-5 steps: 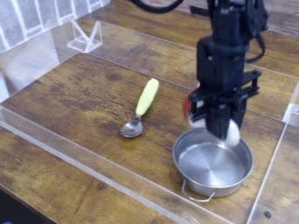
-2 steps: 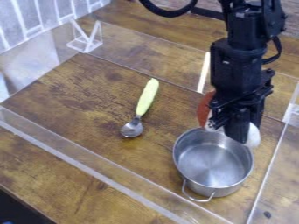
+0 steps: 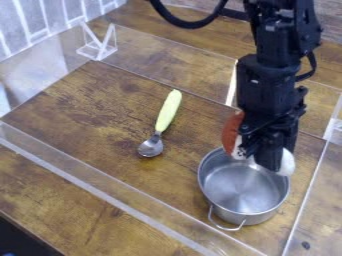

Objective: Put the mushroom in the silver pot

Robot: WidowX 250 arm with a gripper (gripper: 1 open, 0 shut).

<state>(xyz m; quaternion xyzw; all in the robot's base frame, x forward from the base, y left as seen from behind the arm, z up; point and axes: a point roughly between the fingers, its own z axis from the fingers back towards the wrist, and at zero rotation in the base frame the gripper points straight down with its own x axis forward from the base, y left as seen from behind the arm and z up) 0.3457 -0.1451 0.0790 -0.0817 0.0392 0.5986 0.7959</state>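
The black gripper (image 3: pixel 263 150) points straight down and is shut on the mushroom (image 3: pixel 235 133). The mushroom's reddish-brown cap sticks out to the left of the fingers, and its white stem shows low on the right. It hangs just above the far rim of the silver pot (image 3: pixel 225 207). The pot stands upright on the wooden board at the front right, and its steel inside holds nothing. The arm's black body hides the board behind it.
A spoon (image 3: pixel 166 113) with a yellow-green handle lies left of the pot, its bowl pointing toward the front. Low clear plastic walls (image 3: pixel 80 165) fence the wooden board. A clear plastic stand (image 3: pixel 94 42) sits at the back left.
The wrist has rolled, bringing more of the mushroom's reddish cap into view on the left side of the fingers. The hand stays over the pot's far rim, still shut.
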